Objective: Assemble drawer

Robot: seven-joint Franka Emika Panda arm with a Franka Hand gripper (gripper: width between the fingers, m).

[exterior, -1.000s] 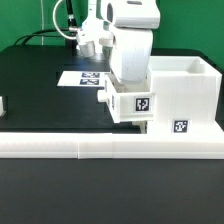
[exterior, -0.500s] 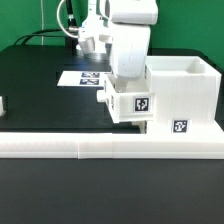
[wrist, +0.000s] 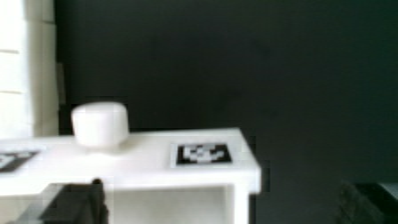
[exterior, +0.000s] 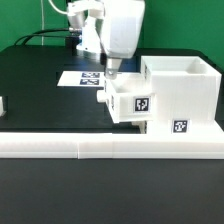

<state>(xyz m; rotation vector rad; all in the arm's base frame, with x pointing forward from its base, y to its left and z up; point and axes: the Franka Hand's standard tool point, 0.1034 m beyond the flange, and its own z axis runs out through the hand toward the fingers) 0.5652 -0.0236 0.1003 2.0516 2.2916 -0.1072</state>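
The white tall housing stands at the exterior view's right, with a tag on its front. A small white open-top tray with a tag sits partly inside the housing's side and sticks out toward the exterior view's left. My gripper hangs just above the tray's left part, apart from it. In the wrist view the tray's front face shows its round knob and a tag. The gripper is open and empty, with its dark fingers wide apart, the left one over the tray and the right one beyond its side wall.
The long low white barrier runs along the front, with the housing resting against it. The marker board lies flat on the black table behind the tray. A small white part shows at the left edge.
The gripper was down around the tray. It has let go, risen above it and shifted toward the exterior view's left. The tray stays in the housing.
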